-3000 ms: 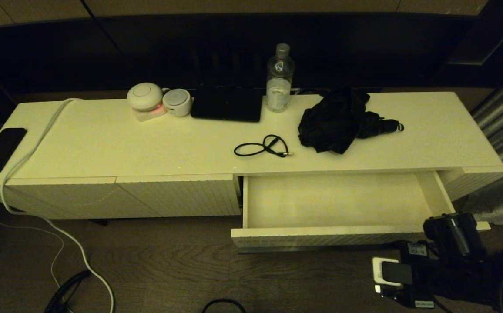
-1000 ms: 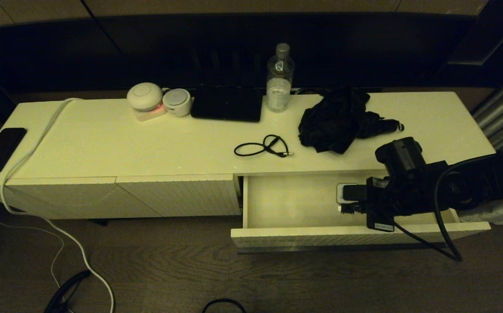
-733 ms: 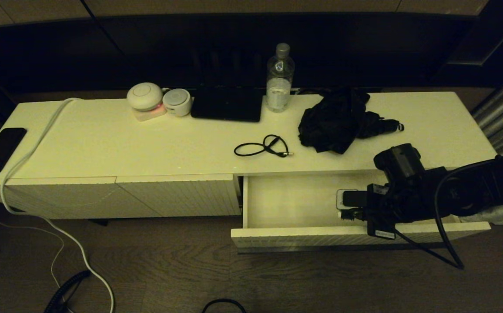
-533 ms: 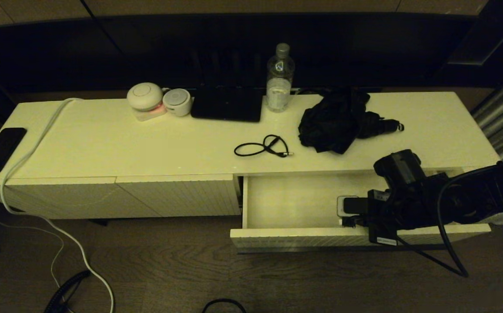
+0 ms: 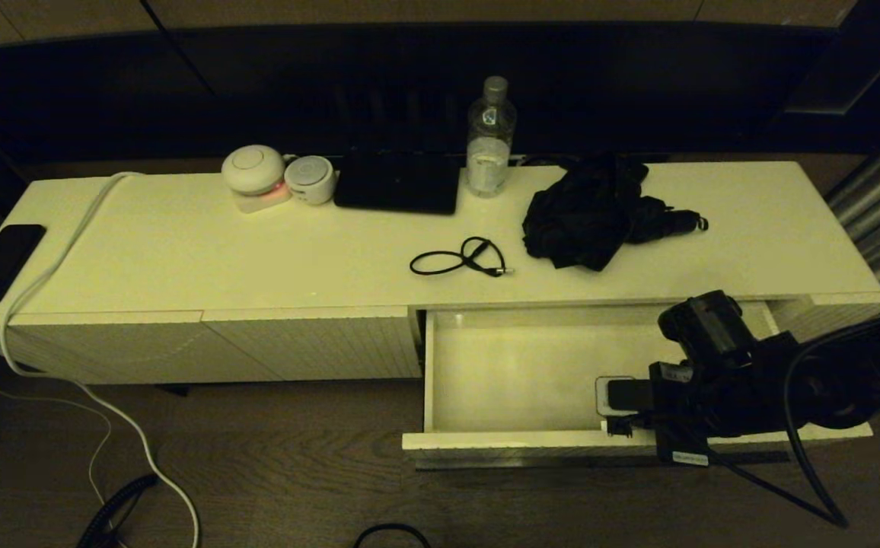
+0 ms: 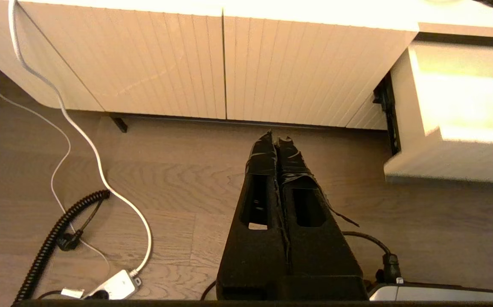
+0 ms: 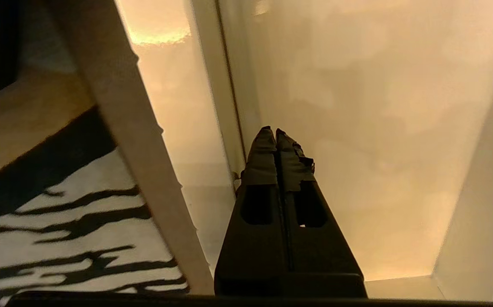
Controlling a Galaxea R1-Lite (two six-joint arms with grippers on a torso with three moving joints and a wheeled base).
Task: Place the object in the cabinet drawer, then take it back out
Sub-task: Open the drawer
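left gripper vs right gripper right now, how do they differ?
The left gripper hangs over the wooden floor in front of the ribbed front panels; the right gripper is inside the cabinet drawer, near its front wall. Neither holds anything. Both have black taped fingers pressed shut.

The cabinet drawer (image 5: 516,365) is standing open at lower right of the head view, under the cabinet top (image 5: 181,243). The right gripper (image 5: 613,411) is inside it near the middle of its front wall, pulling it further open. A bottle (image 5: 490,137) is standing at upper centre.
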